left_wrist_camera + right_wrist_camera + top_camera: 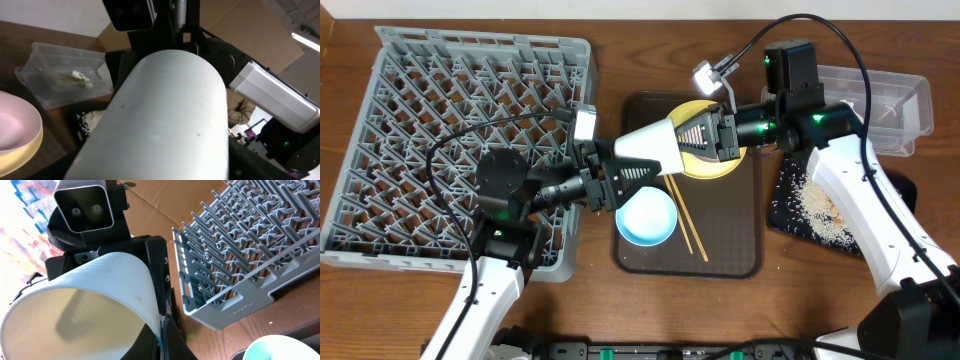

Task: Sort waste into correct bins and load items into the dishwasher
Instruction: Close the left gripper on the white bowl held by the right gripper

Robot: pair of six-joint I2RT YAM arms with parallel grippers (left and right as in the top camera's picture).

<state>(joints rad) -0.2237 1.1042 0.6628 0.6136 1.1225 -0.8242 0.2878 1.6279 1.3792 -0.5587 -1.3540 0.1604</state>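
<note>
**White bowl hanging between two hands, rack not yet loaded**

The waste sorting is looking finished. Small white and greenish-yellow waste pieces [76, 77] are lying in the clear rectangular plastic tub [920, 100] beyond the right hand [692, 138]. Loose whitish rice scraps [817, 210] are sitting on the flat black rimmed tray [780, 205] just outside that hand.

Loading is barely starting. The large grey pegged plastic dish rack [450, 130], behind the left hand [620, 172], is holding nothing. The round pale yellow plate [710, 170] is lying under the right hand on the dark brown serving tray [730, 250]. The light blue bowl [647, 216] and thin wooden chopsticks [687, 225] are lying there too, just below the two hands.

The white bowl [650, 146] is hanging on its side above the surface, between the arms. The right hand is pinching its rim with narrow jaws. The left hand is reaching in level from the rack side, bracketing the bowl's base; whether it is gripping yet I cannot tell.
</note>
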